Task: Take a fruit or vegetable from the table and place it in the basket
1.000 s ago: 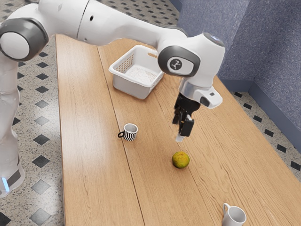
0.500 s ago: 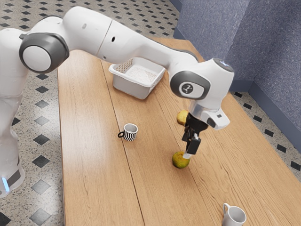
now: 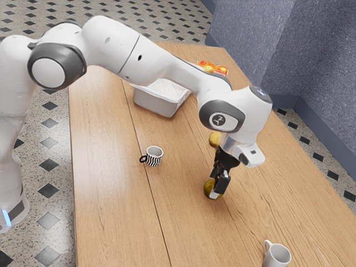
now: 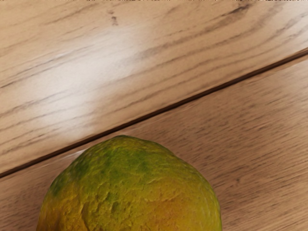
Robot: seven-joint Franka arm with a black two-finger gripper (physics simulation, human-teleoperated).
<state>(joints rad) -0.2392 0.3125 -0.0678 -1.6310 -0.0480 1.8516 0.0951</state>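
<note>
While the wrist view shows green-patched fruit [image 4: 130, 187], I can't tell the end effector's [image 3: 216, 187] opening or hold.

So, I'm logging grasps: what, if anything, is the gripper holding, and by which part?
It cannot be told: the gripper is at the yellow-green fruit, hiding part of it, but whether it grips is unclear.

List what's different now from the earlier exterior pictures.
My pincer has come down from above the green-yellow fruit to right at it; whether it has hold of it, I can't tell. My shifted arm has uncovered a yellow fruit and an orange packet. The green-yellow fruit, striped mug, white mug and basket stayed put.
</note>
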